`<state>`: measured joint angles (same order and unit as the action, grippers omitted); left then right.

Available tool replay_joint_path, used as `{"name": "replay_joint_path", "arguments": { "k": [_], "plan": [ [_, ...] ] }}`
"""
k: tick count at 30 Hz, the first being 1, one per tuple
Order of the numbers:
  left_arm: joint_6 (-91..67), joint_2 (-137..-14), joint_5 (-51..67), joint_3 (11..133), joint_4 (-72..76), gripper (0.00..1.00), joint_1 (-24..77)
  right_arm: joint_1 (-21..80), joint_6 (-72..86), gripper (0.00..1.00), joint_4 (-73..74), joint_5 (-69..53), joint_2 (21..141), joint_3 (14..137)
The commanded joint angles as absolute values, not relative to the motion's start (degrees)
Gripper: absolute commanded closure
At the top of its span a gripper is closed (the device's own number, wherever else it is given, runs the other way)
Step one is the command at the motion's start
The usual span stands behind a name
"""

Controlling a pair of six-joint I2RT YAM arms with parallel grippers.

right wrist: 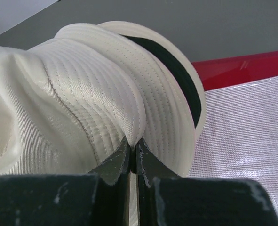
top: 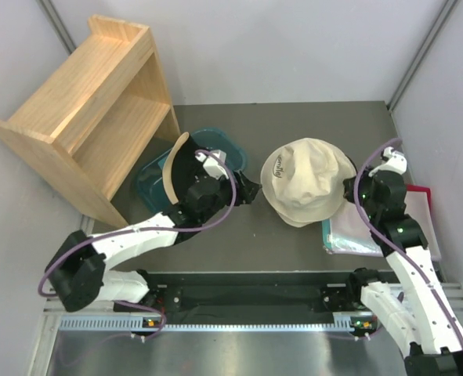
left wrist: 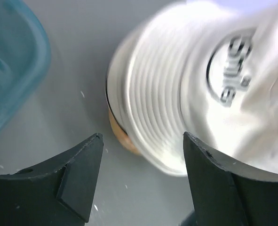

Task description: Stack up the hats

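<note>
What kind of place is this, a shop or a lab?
Likely a robotics lab cell: two robot arms bolted to a metal rail, plain grey walls boxing in the table, and props like a cream bucket hat and wooden shelf.

Table (top: 294,129): dark grey top.
Far left corner: pale wooden shelf unit (top: 90,110), set at an angle to the edges.
Teal plastic tub (top: 229,150): just beside the shelf's right end, toward the table's middle.
Right edge: flat pale mesh pouch with a red edge (top: 425,205). A silvery mesh pouch (top: 349,235) touches its left side.
</note>
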<state>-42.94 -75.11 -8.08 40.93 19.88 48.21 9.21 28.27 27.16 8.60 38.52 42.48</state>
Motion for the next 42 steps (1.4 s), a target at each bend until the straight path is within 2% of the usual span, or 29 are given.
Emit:
{"name": "replay_joint_path", "arguments": {
  "k": [1, 4, 11, 23, 34, 37, 38, 41, 42],
  "plan": [
    [-35.61, -70.58, -16.35, 41.13, 19.05, 0.26, 48.16, 8.53, 23.47, 1.0, 21.18, 13.62, 43.23, 46.05],
    [-34.28, -71.63, -13.64, 41.66, 25.02, 0.26, 47.64, 8.44, 21.72, 1.0, 18.47, 11.96, 46.31, 46.49],
    [-36.82, -78.56, 3.48, 41.57, 40.86, 0.32, 44.3, 6.95, 19.42, 1.0, 13.89, 6.86, 53.87, 50.62],
    [-44.03, -84.81, 9.75, 37.27, 54.13, 0.34, 42.01, 4.14, 18.63, 1.0, 10.2, 0.18, 60.29, 52.82],
    [-50.27, -92.1, 15.99, 37.0, 67.66, 0.36, 41.75, 2.9, 18.72, 1.0, 9.23, -2.81, 61.26, 52.65],
    [-51.94, -94.03, 16.26, 37.0, 71.0, 0.45, 41.66, 2.81, 18.81, 1.0, 9.32, -3.16, 61.26, 52.56],
    [-52.29, -94.48, 16.61, 37.18, 71.62, 0.53, 41.66, 2.64, 18.81, 1.0, 9.32, -3.16, 61.26, 52.56],
    [-54.31, -96.06, 16.52, 37.09, 73.64, 0.65, 41.49, 2.55, 18.72, 1.0, 9.58, -3.16, 61.08, 52.47],
    [-54.75, -96.5, 16.61, 37.09, 74.35, 0.75, 41.31, 2.55, 18.63, 1.0, 9.58, -3.16, 61.0, 52.47]
  ]
}}
